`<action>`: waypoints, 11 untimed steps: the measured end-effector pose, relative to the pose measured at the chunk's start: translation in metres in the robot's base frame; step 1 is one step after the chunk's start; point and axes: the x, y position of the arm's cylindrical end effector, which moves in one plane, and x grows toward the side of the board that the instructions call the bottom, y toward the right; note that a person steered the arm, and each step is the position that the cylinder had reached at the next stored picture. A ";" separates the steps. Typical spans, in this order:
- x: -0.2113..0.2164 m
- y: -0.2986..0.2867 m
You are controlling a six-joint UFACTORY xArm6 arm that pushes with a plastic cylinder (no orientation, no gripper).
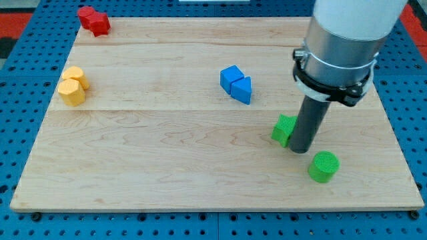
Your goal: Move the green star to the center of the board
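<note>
The green star (284, 129) lies right of the board's middle, partly hidden behind my rod. My tip (301, 149) is moving low over the board, touching the star's right side. A green cylinder (324, 166) stands just below and to the right of the tip, apart from it.
A blue cube (231, 78) and a blue triangle (243, 89) sit together above the middle. Two yellow blocks (72, 87) lie at the left edge. Two red blocks (93, 20) lie at the top left corner. The wooden board (167, 153) sits on blue pegboard.
</note>
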 end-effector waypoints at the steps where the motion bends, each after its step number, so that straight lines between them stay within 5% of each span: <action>1: -0.013 -0.004; 3: -0.032 0.017; 8: -0.066 -0.069; 10: -0.023 -0.071; 11: 0.032 -0.072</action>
